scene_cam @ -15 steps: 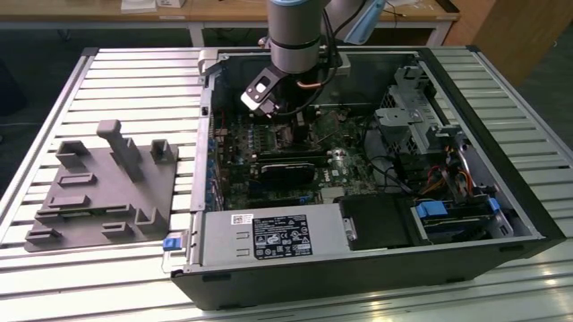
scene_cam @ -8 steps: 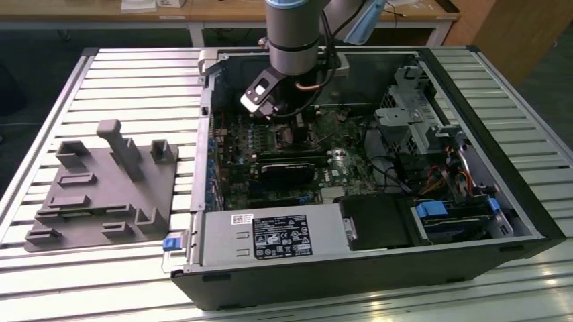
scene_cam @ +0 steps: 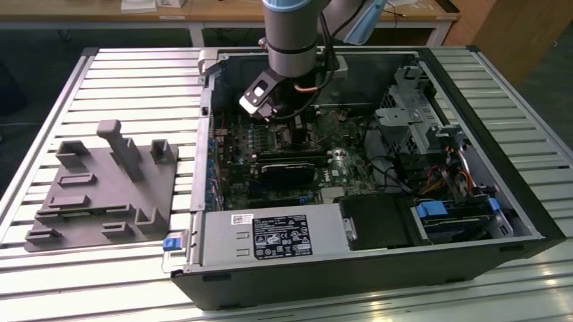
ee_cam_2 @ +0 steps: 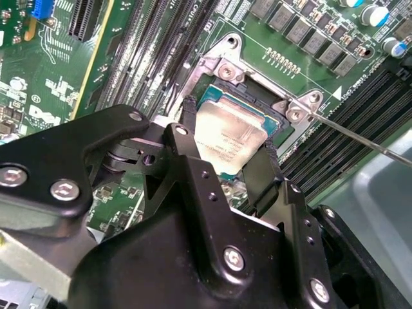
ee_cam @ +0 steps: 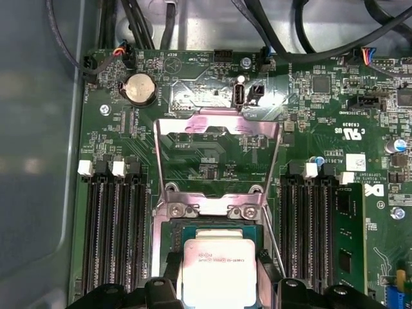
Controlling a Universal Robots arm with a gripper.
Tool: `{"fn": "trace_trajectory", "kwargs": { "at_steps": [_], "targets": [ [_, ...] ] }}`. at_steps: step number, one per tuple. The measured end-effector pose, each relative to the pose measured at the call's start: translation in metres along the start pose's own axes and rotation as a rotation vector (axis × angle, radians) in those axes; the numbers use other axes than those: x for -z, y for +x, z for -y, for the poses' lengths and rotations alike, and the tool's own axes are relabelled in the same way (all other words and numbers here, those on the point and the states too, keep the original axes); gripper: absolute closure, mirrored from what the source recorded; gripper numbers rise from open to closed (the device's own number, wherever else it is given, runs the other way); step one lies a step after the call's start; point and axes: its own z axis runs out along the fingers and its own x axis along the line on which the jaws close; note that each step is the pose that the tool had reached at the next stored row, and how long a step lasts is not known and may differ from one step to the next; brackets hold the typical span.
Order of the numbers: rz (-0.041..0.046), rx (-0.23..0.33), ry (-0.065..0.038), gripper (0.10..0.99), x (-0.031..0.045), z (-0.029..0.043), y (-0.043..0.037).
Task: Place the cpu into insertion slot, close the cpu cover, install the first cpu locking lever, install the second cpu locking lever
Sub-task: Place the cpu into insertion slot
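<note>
Exterior view, from its left: a grey moulded fixture, then the open computer case, whose power supply carries a white printed label. In the first wrist view the gripper pinches the cpu, its lid faintly printed, at the insertion slot. The cpu cover lies swung open.

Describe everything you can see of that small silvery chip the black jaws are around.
The cpu is a small flat square: dull silvery metal top with faint print, greenish base. It lies over the insertion slot, by the hinge of the swung-open cpu cover. The jaws of the gripper clasp two opposite edges; whether it is fully seated cannot be told.
</note>
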Motion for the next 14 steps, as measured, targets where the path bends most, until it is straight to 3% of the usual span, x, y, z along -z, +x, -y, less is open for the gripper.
{"fn": "trace_trajectory", "kwargs": {
  "at_steps": [14],
  "targets": [
    [-0.0030,0.000,0.000,0.545,-0.0019,0.0008,0.0016]
  ]
}}
